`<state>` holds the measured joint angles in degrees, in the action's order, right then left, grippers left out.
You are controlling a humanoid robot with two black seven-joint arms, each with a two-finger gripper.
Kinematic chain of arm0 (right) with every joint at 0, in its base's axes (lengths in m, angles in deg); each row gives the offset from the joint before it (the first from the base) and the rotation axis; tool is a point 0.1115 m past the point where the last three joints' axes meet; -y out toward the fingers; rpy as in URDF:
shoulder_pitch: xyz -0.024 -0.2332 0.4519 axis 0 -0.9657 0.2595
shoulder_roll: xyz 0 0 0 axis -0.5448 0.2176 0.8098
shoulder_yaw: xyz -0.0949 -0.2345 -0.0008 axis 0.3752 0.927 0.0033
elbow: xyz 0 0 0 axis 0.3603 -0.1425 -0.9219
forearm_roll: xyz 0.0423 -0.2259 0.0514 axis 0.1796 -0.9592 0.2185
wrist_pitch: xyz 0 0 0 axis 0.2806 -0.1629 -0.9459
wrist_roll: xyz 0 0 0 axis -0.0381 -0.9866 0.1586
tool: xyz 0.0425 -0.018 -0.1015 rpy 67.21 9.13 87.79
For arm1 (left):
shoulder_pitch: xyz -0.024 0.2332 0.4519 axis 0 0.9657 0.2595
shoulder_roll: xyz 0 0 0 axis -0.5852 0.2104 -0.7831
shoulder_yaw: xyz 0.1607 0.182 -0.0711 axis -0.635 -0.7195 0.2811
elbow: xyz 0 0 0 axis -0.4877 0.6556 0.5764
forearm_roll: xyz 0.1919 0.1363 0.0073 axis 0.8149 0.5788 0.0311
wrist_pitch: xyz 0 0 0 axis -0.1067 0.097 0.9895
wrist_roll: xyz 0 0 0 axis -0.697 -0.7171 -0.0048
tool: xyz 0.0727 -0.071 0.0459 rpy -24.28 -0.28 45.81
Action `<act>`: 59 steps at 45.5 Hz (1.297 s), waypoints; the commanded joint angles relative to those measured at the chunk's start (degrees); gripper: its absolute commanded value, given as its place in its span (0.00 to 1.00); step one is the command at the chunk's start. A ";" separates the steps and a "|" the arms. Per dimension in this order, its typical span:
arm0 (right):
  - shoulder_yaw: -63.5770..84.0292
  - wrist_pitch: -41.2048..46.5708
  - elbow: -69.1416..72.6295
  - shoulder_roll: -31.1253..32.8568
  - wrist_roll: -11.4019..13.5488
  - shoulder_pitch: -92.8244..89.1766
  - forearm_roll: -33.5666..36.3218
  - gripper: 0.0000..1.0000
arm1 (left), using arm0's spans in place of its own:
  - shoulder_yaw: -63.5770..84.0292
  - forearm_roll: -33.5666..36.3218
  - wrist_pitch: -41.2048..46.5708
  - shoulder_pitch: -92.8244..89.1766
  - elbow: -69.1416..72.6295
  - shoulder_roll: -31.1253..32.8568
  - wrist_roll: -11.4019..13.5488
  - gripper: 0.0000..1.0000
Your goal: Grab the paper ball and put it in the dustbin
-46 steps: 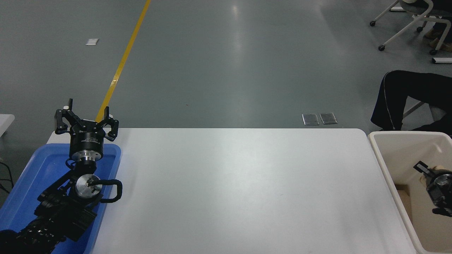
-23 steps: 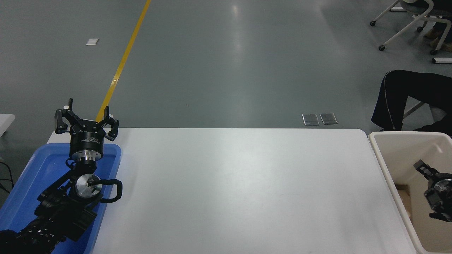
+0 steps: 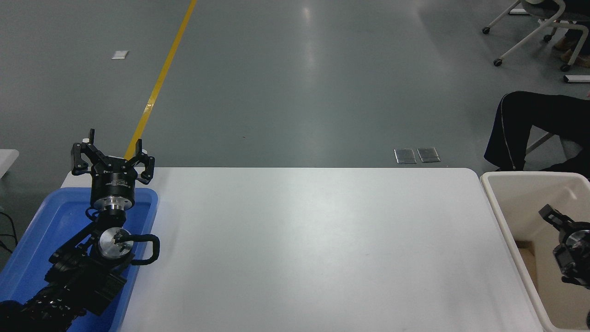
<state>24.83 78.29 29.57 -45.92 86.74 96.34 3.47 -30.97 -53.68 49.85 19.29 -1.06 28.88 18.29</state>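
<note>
Head view, single frame.

Left arm: parked at the near left, over the blue tray (image 3: 32, 230) that sits on the left end of the white counter (image 3: 313, 249). Left end effector (image 3: 112, 159) points away from the camera, toward the far edge of the counter. Its fingers are spread wide apart and hold nothing.

Right arm: enters at the right edge of the frame, inside the outline of the dustbin (image 3: 495, 203). Right end effector (image 3: 560, 221) hangs within the bin opening, below the rim line as seen from here, near the bin's right side. Only one dark finger and a metal wrist disc show; the rest is cut by the frame edge. Cannot tell how far the fingers are spread, nor whether anything is between them.

Dustbin: cream-white, thick rounded rim, standing just beside the right end of the counter. Inner walls smooth. A tan-brown patch shows low inside against the left wall, just left of the right end effector.

Paper ball: not identifiable on the counter or in the tray. The tan patch in the bin is too partial to confirm as the ball.

Background: a seated person's dark-clothed leg (image 3: 530, 124) beyond the bin at far right; a yellow floor line (image 3: 161, 78) at far left.
</note>
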 commanded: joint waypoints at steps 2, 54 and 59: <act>0.72 6.99 -0.21 -0.98 -0.06 5.99 0.12 1.00 | -0.03 -0.03 0.00 0.00 0.07 0.00 -0.01 0.99; 28.22 13.49 100.60 7.37 0.56 85.52 -0.85 1.00 | -0.03 0.23 -0.09 0.09 -0.02 -0.09 -0.18 0.99; 30.60 18.59 103.94 9.48 0.65 92.38 -0.76 1.00 | -0.03 0.15 -0.09 0.09 -0.02 -0.09 -0.18 0.99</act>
<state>48.70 89.37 120.16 -38.71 87.17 171.19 2.57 -31.00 -53.45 49.75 19.29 -1.08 28.83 18.11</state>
